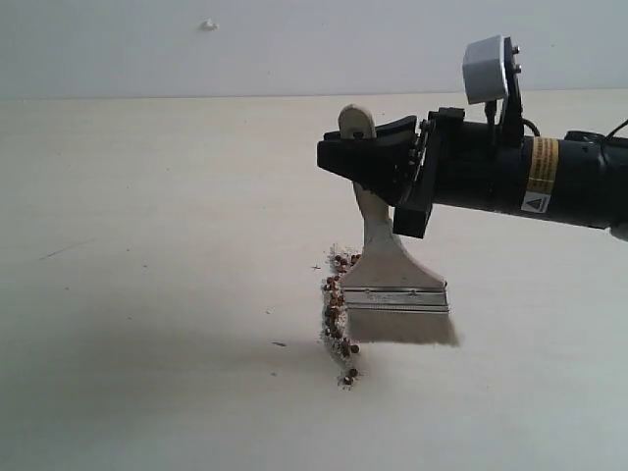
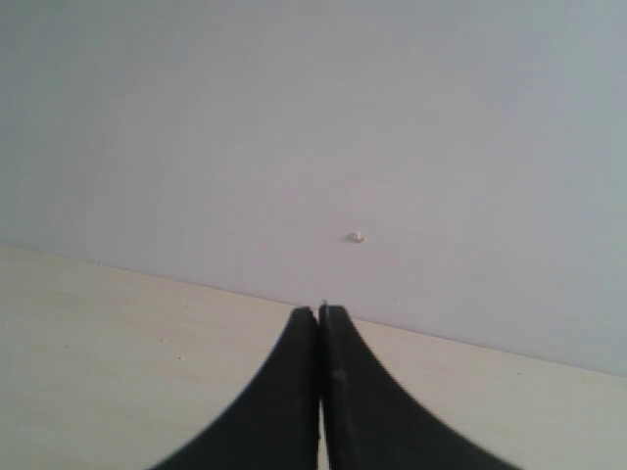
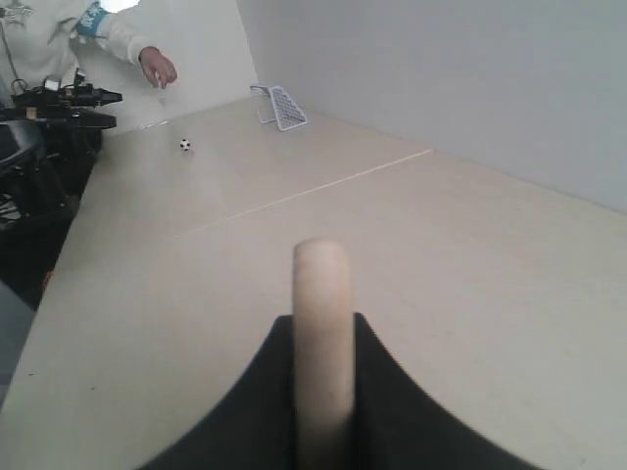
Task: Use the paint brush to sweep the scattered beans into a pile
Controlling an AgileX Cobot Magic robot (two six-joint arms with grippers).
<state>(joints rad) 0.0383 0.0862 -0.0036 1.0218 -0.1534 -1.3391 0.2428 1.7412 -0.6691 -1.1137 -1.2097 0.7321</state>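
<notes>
Beans (image 1: 337, 312) are lying in a ragged line against the bristles of the paint brush (image 1: 397, 294), on its side away from the right arm. Right end effector (image 1: 343, 157) is pinching the upright handle, and left end effector (image 2: 319, 323) is sitting pressed together.

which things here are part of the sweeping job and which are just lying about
Job: paint brush, held in the right gripper; beans beside it.
Lying about: small black-and-white ball; white netted frame; white speck on the wall.
</notes>
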